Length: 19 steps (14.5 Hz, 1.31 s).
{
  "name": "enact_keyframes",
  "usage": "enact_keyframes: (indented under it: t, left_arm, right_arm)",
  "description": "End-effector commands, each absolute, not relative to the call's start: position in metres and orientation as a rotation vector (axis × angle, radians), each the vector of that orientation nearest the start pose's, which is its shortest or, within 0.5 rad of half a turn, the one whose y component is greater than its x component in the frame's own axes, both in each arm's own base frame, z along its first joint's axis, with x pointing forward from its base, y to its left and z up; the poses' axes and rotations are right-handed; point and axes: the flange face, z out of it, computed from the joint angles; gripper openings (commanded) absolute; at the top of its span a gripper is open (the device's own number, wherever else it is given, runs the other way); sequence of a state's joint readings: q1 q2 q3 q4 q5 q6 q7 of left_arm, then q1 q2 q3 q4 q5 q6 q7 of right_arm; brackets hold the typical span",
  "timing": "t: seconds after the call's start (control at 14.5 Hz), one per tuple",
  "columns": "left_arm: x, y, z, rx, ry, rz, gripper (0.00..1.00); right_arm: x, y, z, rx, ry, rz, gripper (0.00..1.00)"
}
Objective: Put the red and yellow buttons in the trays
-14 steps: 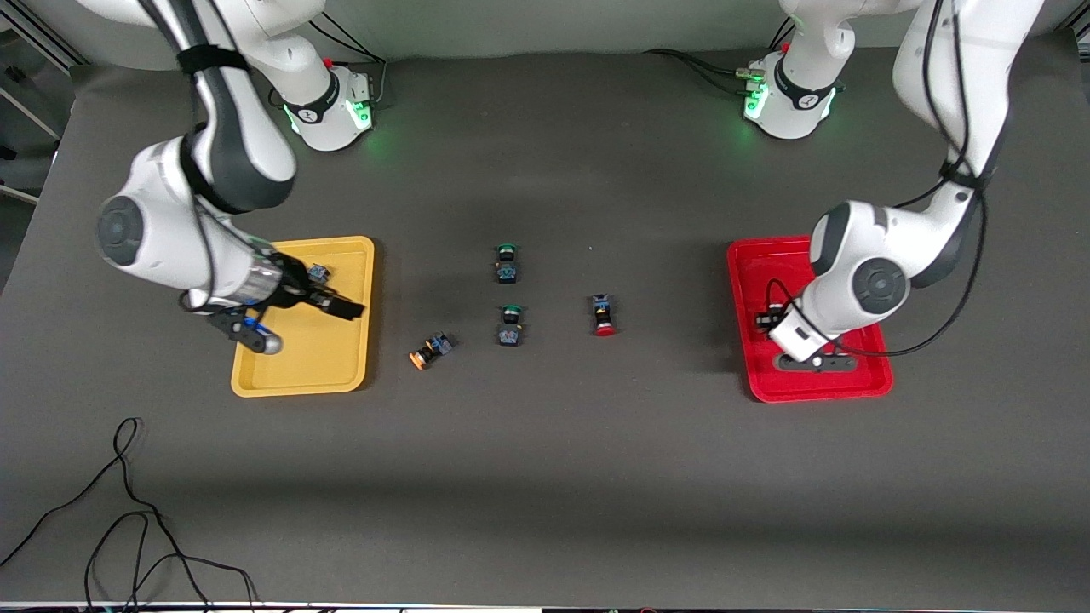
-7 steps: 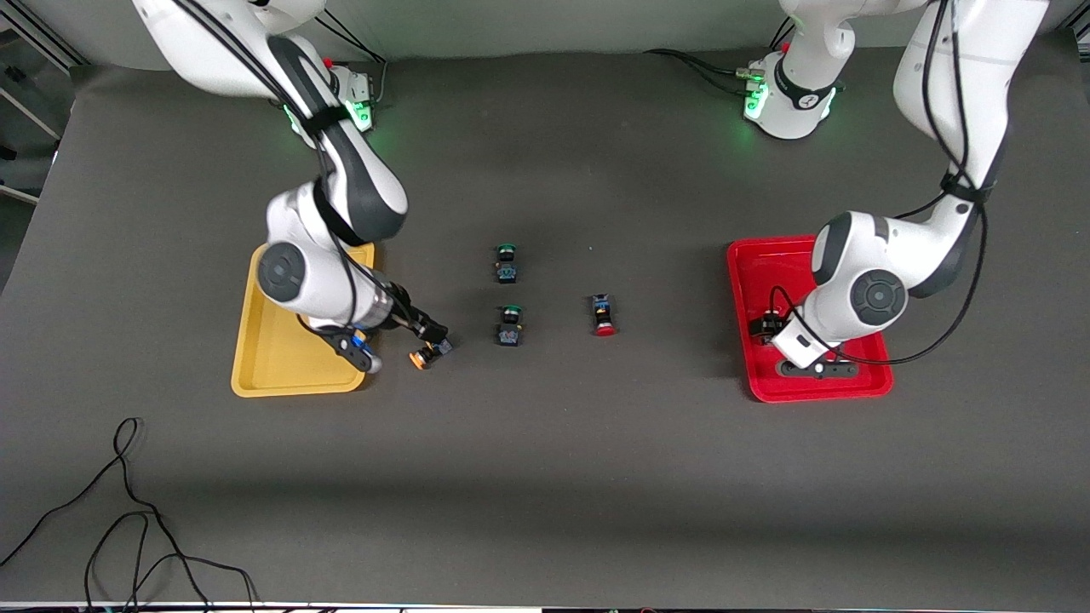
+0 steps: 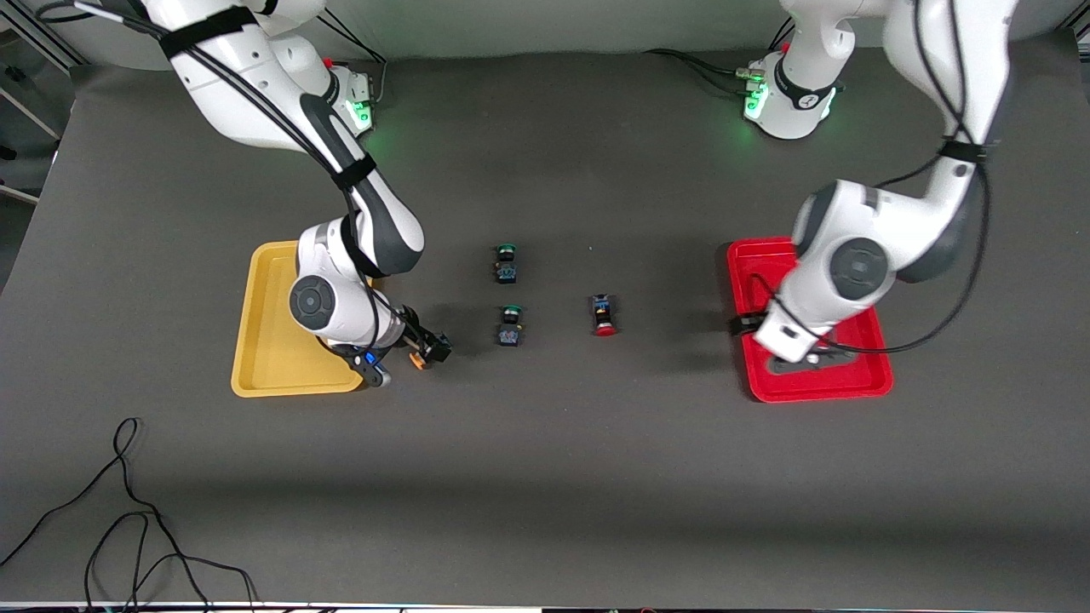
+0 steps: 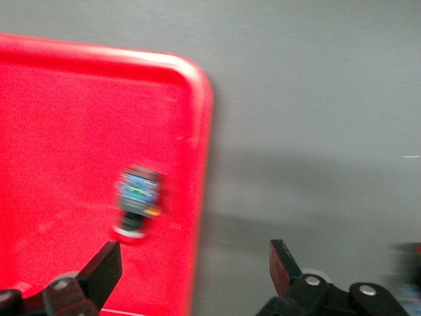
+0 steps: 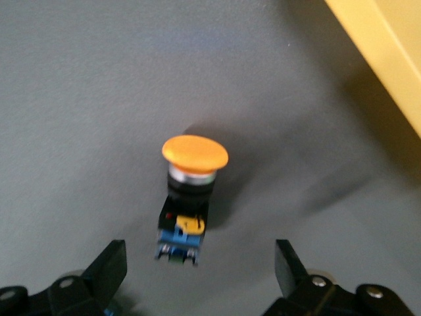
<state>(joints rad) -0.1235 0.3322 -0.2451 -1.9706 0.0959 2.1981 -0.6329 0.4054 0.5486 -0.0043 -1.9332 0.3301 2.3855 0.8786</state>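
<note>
An orange-yellow button lies on its side on the table beside the yellow tray. My right gripper is open just over it. In the right wrist view the button lies just ahead of the open gripper, near the tray's corner. The second yellow button is hidden under the right arm. A red button lies mid-table. My left gripper is open over the red tray's rim. In the left wrist view the gripper is empty and a red button lies in the tray.
Two green-capped buttons lie mid-table, one nearer the arms' bases, one nearer the front camera. A loose black cable lies near the front edge at the right arm's end.
My right gripper has left the yellow tray and come down over the orange-yellow button on the table. My left gripper has shifted from inside the red tray to its rim toward mid-table.
</note>
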Motion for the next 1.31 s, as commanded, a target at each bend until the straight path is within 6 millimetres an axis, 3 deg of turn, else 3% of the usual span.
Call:
enact_keyframes:
  t: [0.0, 0.14, 0.28, 0.41, 0.48, 0.62, 0.83, 0.9, 0.97, 1.1, 1.24]
  left_arm:
    - [0.560, -0.284, 0.297, -3.092, -0.406, 0.092, 1.00]
    - [0.554, -0.333, 0.295, -3.124, -0.376, 0.059, 1.00]
    - [0.536, -0.379, 0.274, -3.144, -0.337, 0.063, 1.00]
    - [0.517, -0.412, 0.252, -3.165, -0.359, 0.048, 1.00]
    - [0.504, -0.426, 0.236, -3.159, -0.338, 0.077, 1.00]
    - [0.488, -0.440, 0.214, -3.152, -0.290, 0.110, 1.00]
    - [0.479, -0.445, 0.185, -3.141, -0.276, 0.147, 0.98]
    - [0.476, -0.446, 0.183, -3.136, -0.280, 0.154, 0.86]
    - [0.472, -0.449, 0.183, -3.125, -0.303, 0.161, 0.61]
    - [0.475, -0.448, 0.187, -3.123, -0.331, 0.159, 0.29]
    - [0.484, -0.445, 0.195, -3.129, -0.356, 0.145, 0.18]
  right_arm:
    - [0.562, 0.250, 0.185, -2.813, 1.098, 0.258, 1.00]
    - [0.563, 0.248, 0.180, -2.810, 1.102, 0.243, 0.93]
    - [0.563, 0.249, 0.180, -2.808, 1.101, 0.240, 0.76]
    - [0.564, 0.249, 0.181, -2.809, 1.102, 0.239, 0.60]
    - [0.564, 0.248, 0.181, -2.808, 1.103, 0.239, 0.46]
    - [0.565, 0.248, 0.190, -2.803, 1.099, 0.237, 0.31]
    - [0.570, 0.245, 0.230, -2.797, 1.083, 0.261, 0.26]
    - [0.574, 0.237, 0.255, -2.794, 1.073, 0.282, 0.26]
    - [0.575, 0.227, 0.275, -2.793, 1.075, 0.320, 0.26]
    - [0.577, 0.191, 0.306, -2.807, 1.030, 0.351, 0.26]
    - [0.578, 0.152, 0.321, -2.831, 0.960, 0.349, 0.26]
